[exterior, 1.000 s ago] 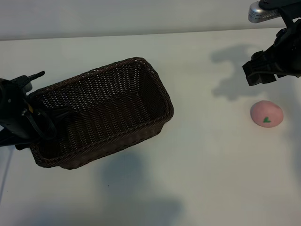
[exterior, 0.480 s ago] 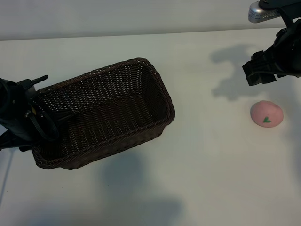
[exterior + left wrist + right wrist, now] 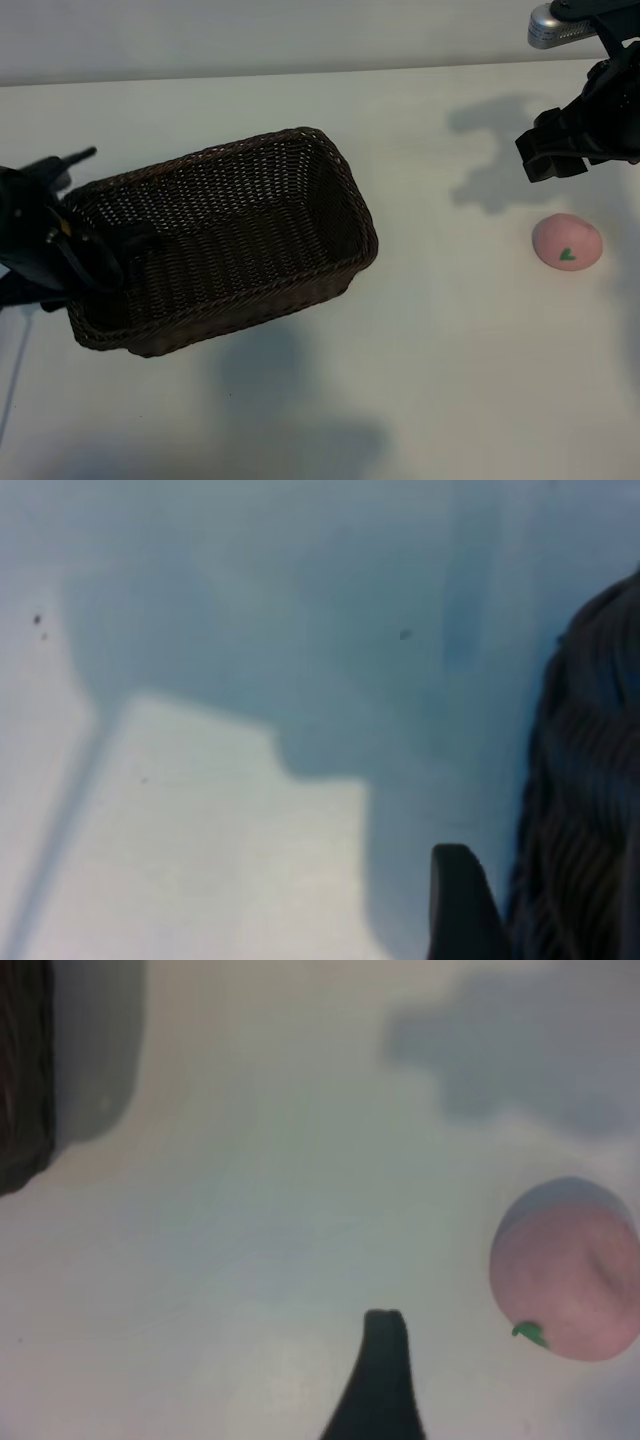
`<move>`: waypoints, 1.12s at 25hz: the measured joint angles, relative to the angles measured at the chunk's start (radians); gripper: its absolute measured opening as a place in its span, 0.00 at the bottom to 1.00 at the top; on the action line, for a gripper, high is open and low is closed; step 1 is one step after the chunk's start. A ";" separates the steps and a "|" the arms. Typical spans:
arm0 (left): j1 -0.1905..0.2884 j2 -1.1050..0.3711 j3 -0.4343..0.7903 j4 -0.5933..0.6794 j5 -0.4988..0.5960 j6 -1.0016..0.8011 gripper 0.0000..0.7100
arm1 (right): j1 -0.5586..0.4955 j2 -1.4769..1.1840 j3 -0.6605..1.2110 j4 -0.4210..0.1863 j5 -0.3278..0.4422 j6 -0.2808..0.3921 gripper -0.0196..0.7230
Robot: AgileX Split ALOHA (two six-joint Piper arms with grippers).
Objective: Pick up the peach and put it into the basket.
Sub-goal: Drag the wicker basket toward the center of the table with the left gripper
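The left hand (image 3: 105, 262) gripped the near-end wall of the basket (image 3: 330, 200), one finger (image 3: 140, 240) inside and the other outside against the wicker, so it pinched the woven wall. The hand held the basket there, probably to bring it closer to the fruit or to steady it as a target. In the left wrist view one dark fingertip (image 3: 455, 900) sat just beside the weave (image 3: 585, 810).

The right hand (image 3: 560, 150) hung above the worktop at the far right, fingers spread wide and gripping nothing. The peach (image 3: 567, 242) lay on the worktop just below and slightly to the side of that hand, not touching it, and well apart from the basket. In the right wrist view the peach (image 3: 570, 1270) sat off to one side of the visible fingertip (image 3: 385, 1335), so the hand was not yet centred over it.
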 joint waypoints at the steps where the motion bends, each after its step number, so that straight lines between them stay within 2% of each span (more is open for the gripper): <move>1: 0.004 -0.019 0.000 -0.002 -0.002 0.005 0.57 | 0.000 0.000 0.000 0.000 0.000 0.000 0.83; 3: 0.018 -0.048 0.000 -0.031 -0.002 0.035 0.56 | 0.000 0.000 0.000 0.000 0.000 0.000 0.83; 4: 0.026 -0.060 0.000 -0.050 -0.001 0.065 0.49 | 0.000 0.000 0.000 0.000 0.000 0.000 0.83; 5: 0.036 -0.070 0.000 -0.081 -0.002 0.094 0.47 | 0.000 0.000 0.000 0.000 0.000 0.000 0.83; 7: 0.057 -0.088 0.000 -0.159 -0.007 0.184 0.47 | 0.000 0.000 0.000 0.001 0.000 0.000 0.83; 14: 0.136 -0.104 0.002 -0.561 -0.009 0.616 0.47 | 0.000 0.000 0.000 0.002 0.000 0.000 0.83; 20: 0.149 -0.104 0.007 -0.845 -0.017 0.897 0.47 | 0.000 0.000 0.000 0.003 0.000 0.000 0.83; 24: 0.149 -0.104 0.007 -0.940 -0.022 0.983 0.47 | 0.000 0.000 0.000 0.003 0.000 0.000 0.83; 28: 0.149 -0.104 -0.033 -0.956 -0.011 1.020 0.47 | 0.000 0.000 0.000 0.003 0.000 0.000 0.83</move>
